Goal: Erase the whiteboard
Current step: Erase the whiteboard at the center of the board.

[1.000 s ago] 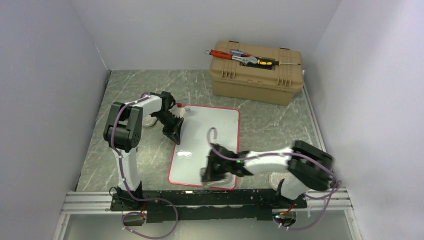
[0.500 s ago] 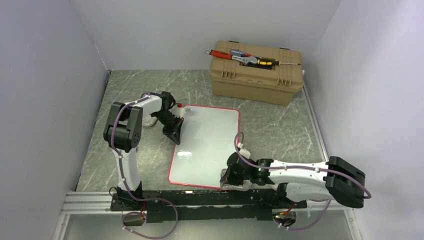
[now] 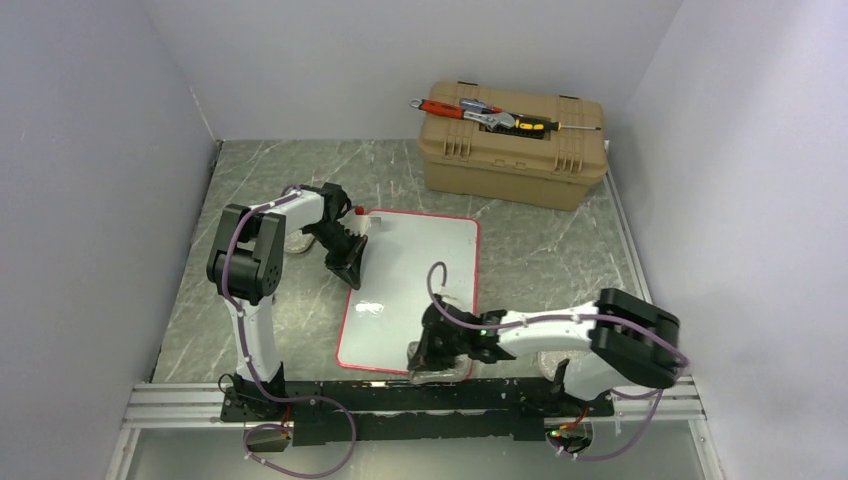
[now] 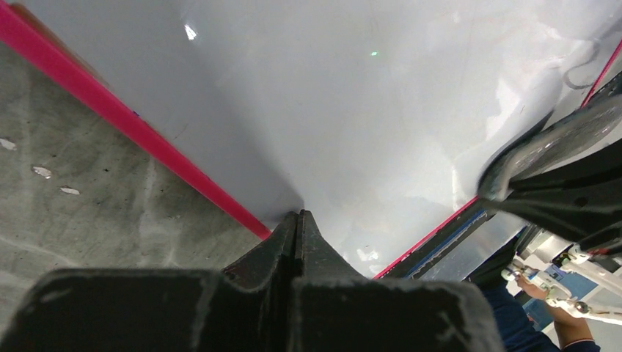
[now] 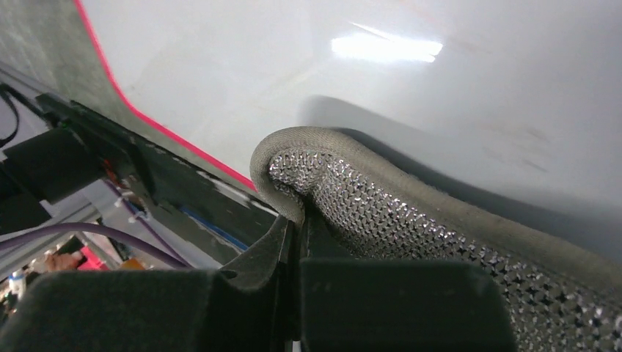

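One whiteboard (image 3: 410, 270), glossy white with a red rim, is lying mid-frame on the surface (image 3: 540, 250); all three views are showing the glittery grey cloth (image 5: 381, 205) the right fingers (image 5: 275, 249) are pinching; the left fingers (image 4: 279, 246) are pressing together at the rim; one tan toolbox (image 3: 510, 150) is sitting upper right.

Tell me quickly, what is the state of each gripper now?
Left gripper: closed, empty, tips on the whiteboard.
Right gripper: closed, holding a cloth on the whiteboard.
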